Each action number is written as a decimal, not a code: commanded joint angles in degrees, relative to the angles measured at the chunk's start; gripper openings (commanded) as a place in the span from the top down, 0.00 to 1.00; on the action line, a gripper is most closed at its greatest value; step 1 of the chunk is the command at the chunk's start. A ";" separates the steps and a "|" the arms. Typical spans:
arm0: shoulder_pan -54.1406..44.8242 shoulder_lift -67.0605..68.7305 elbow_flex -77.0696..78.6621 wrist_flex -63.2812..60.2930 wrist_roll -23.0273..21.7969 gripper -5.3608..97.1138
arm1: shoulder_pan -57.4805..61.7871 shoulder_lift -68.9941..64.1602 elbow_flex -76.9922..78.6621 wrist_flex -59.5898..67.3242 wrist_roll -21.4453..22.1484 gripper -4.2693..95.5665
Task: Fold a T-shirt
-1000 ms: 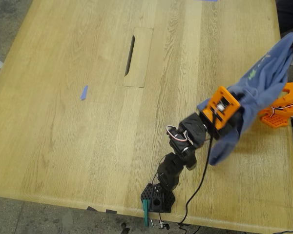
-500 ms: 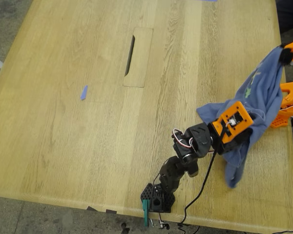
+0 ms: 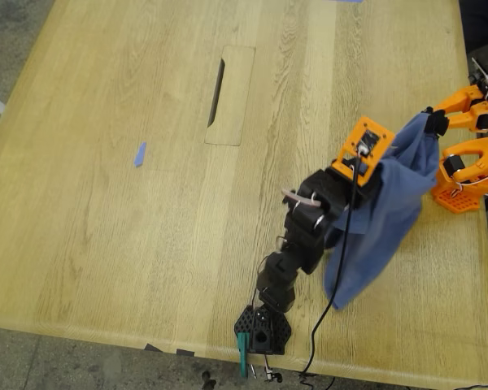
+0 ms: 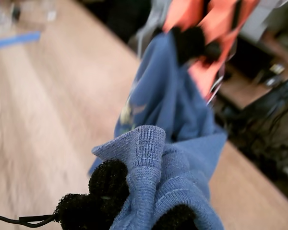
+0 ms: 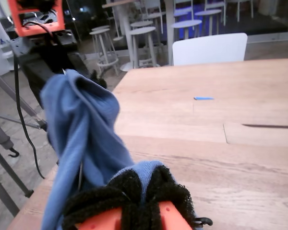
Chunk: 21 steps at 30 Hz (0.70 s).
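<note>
T-shirt [image 3: 382, 213]: slate-blue cloth, bunched, hanging above the table, stretched between two raised points at the exterior view's right, tail drooping toward the near edge.

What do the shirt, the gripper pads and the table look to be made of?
T-shirt: soft knit cloth, matte; ribbed, stitched hem and limp folds. Pads: fuzzy black foam or felt, hard to tell which. Table: light wood or wood veneer with visible grain, satin finish.
</note>
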 commanded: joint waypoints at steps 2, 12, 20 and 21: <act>-3.96 20.57 27.42 -6.86 -0.70 0.95 | 1.23 1.23 0.26 0.70 0.35 0.96; -16.00 38.76 64.95 -31.82 0.00 0.95 | 12.30 3.69 20.04 -12.22 0.88 0.96; -27.95 36.91 83.41 -62.75 0.44 0.95 | 23.38 3.08 44.03 -39.20 0.79 0.96; -29.00 36.12 84.81 -66.27 0.53 0.95 | 24.26 2.37 46.49 -42.98 0.70 0.96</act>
